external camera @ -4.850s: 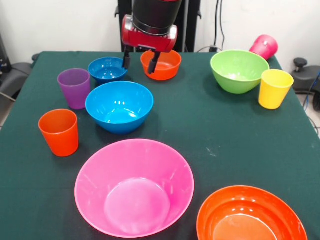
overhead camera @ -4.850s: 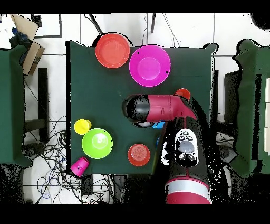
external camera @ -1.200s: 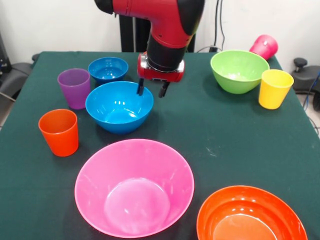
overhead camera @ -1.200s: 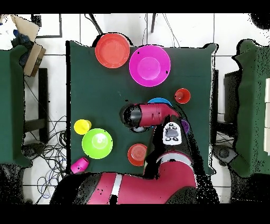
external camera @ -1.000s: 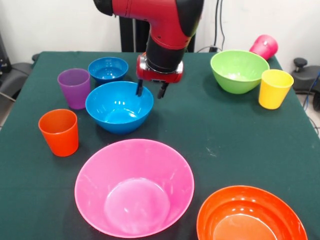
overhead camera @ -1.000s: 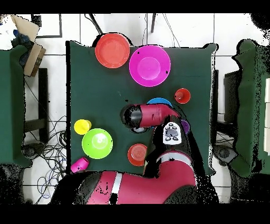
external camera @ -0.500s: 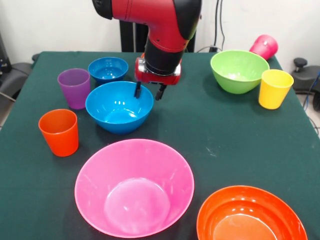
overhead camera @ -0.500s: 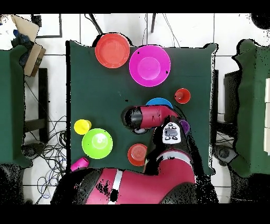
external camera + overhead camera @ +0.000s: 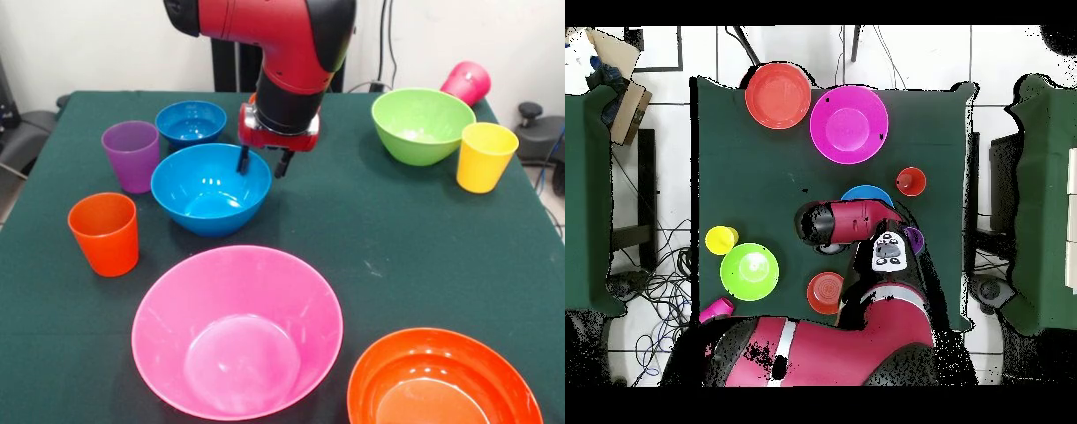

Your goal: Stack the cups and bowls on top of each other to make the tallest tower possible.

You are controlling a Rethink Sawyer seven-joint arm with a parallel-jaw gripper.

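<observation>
While nothing is stacked yet, you have every cup and bowl standing apart on the bench (image 9: 415, 221), so the whole tower remains to build. Your tool (image 9: 262, 162) is open and empty, its two prongs straddling the right rim of the medium glossy blue plastic bowl (image 9: 210, 188), one inside and one outside. That bowl sits left of the bench's middle, between the small blue plastic bowl (image 9: 190, 122) behind and the very large pink plastic bowl (image 9: 237, 330) by the near edge.
</observation>
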